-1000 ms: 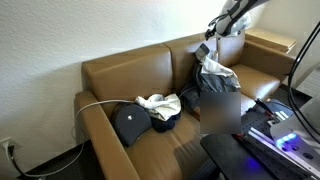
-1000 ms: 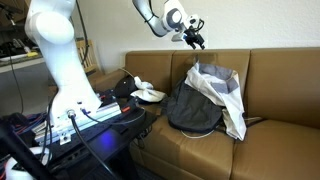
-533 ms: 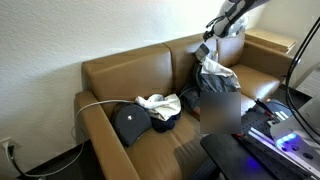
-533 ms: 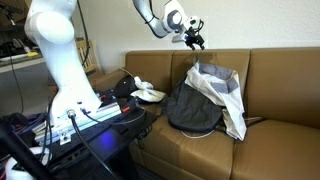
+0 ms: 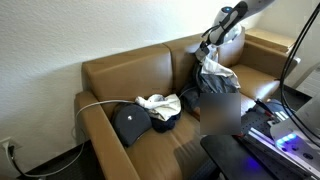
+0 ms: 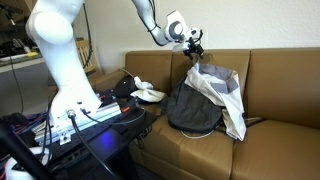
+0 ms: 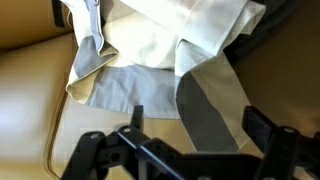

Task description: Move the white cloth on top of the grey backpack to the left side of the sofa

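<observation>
The white cloth (image 6: 218,87) lies draped over the grey backpack (image 6: 192,108), which leans upright on the brown sofa (image 6: 280,85). They also show in an exterior view as the cloth (image 5: 214,65) and the backpack (image 5: 212,85). My gripper (image 6: 195,47) hangs just above the cloth's top edge, and it shows there too (image 5: 207,47). In the wrist view the cloth (image 7: 190,30) fills the upper half, with the open, empty gripper (image 7: 195,122) right over it.
A dark cap (image 5: 130,122) and a crumpled light garment (image 5: 160,104) lie on the sofa's other seat. A white cable (image 5: 95,103) runs over that armrest. A side table (image 6: 125,95) with objects and the robot's base (image 6: 60,60) stand beside the sofa.
My gripper has come down and a little sideways, from above the sofa back to just over the top of the cloth. The cloth and backpack have not moved.
</observation>
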Controlling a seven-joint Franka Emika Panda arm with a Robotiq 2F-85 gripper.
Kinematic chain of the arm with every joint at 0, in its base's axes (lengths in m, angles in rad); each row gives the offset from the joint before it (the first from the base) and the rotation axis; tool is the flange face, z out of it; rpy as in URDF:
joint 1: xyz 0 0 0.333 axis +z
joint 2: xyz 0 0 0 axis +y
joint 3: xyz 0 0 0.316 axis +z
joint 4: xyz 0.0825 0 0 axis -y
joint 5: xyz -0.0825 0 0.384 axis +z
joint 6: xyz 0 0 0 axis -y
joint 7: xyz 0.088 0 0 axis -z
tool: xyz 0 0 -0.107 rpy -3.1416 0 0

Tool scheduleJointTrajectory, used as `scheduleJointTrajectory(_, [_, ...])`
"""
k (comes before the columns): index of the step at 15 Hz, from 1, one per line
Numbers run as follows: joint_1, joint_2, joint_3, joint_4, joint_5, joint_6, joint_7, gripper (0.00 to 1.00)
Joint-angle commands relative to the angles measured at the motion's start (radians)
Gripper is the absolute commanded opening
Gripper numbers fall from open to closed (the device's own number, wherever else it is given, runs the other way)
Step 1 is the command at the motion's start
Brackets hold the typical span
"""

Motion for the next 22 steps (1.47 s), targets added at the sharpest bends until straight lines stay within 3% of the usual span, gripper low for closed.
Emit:
scheduleJointTrajectory(1, [-0.002, 0.094, -0.008, 0.104, 0.020, -0.030, -0.019, 0.75])
scheduleJointTrajectory(2, [-0.010, 0.108, 0.002, 0.119, 0.023, -0.029, -0.027, 0.74])
scheduleJointTrajectory(7, [-0.049, 0.140, 0.067, 0.163, 0.030, -0.032, -0.065, 0.38])
scheduleJointTrajectory(10, [-0.055, 0.131, 0.068, 0.163, 0.033, -0.050, -0.064, 0.19])
scheduleJointTrajectory(12, [-0.039, 0.130, 0.032, 0.160, 0.040, -0.049, -0.033, 0.03])
scheduleJointTrajectory(15, [-0.008, 0.103, -0.025, 0.151, 0.078, -0.148, 0.035, 0.00])
scheduleJointTrajectory(17, [-0.051, -0.001, 0.034, 0.087, 0.108, -0.220, 0.008, 0.00])
scheduleJointTrajectory(22, [-0.163, -0.269, 0.188, -0.044, 0.226, -0.212, -0.094, 0.00])
